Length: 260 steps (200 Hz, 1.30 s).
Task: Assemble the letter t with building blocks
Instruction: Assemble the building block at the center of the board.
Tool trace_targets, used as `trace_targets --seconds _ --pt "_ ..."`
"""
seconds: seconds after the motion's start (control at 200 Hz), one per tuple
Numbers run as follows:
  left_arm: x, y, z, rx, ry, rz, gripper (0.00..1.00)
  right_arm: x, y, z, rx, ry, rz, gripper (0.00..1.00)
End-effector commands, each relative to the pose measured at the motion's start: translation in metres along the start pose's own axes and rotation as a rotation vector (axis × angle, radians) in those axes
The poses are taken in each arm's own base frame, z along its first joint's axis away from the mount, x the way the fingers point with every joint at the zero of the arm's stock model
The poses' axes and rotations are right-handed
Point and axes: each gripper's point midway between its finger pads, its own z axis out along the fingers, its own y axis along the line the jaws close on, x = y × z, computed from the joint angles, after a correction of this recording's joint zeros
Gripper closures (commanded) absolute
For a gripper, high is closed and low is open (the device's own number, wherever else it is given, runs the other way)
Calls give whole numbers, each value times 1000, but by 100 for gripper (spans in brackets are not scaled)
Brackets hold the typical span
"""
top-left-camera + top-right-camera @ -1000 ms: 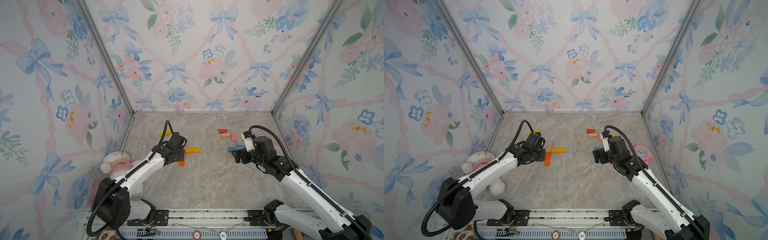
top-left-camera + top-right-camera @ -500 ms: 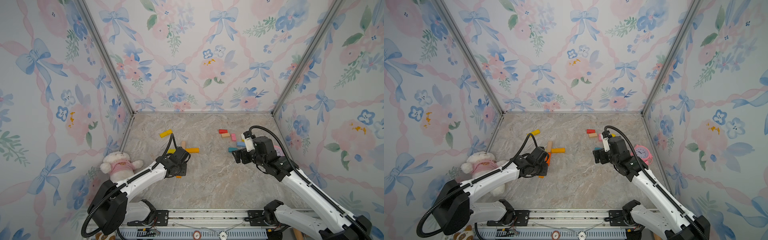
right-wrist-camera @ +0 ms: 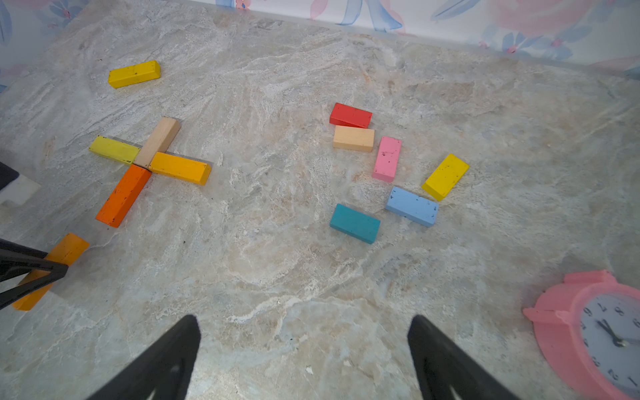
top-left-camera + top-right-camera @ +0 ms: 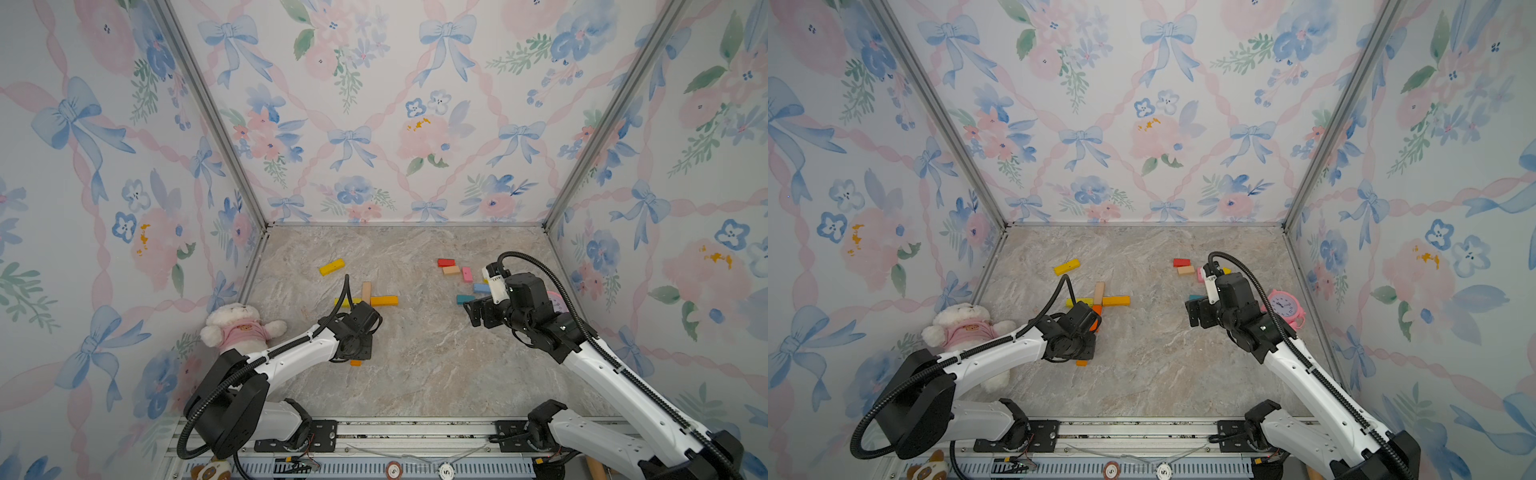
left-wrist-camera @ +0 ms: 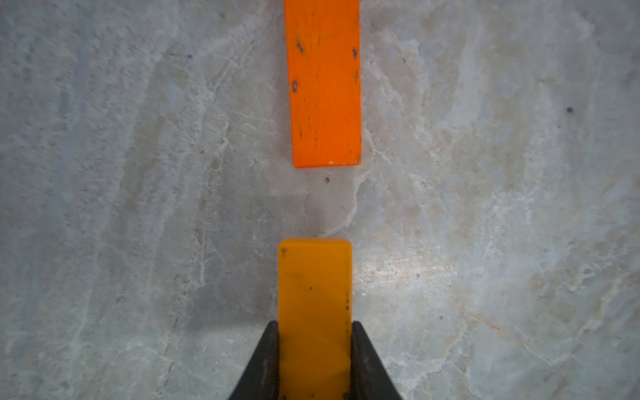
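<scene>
The left arm stretches low over the desk [image 5: 138,207], wrist bent down, the left claw [image 5: 315,324] clamped on an amber block [image 5: 315,287] whose long axis lines up with the orange block [image 5: 323,83] across a gap, while the right claw [image 3: 304,327] gapes empty.

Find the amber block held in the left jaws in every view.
Top view: amber wooden block, a tip under the left arm.
Top view: same tip.
Left wrist: between the shut jaws.
Right wrist: at the picture's edge, clamped.
Landmark: deep orange wooden block beyond its end; the arm hides it in a top view.
</scene>
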Motion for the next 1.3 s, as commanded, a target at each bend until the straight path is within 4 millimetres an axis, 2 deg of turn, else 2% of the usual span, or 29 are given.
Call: trace_targets --seconds 0.0,0.87,1.295 --pt "4 -2 5 8 11 -7 77 -3 0 -6 9 -9 -16 4" --pt "2 -6 23 -3 16 11 72 -2 1 -5 13 -6 -20 4" --pt "2 0 28 -36 18 14 70 -1 1 -4 14 -4 -22 4"
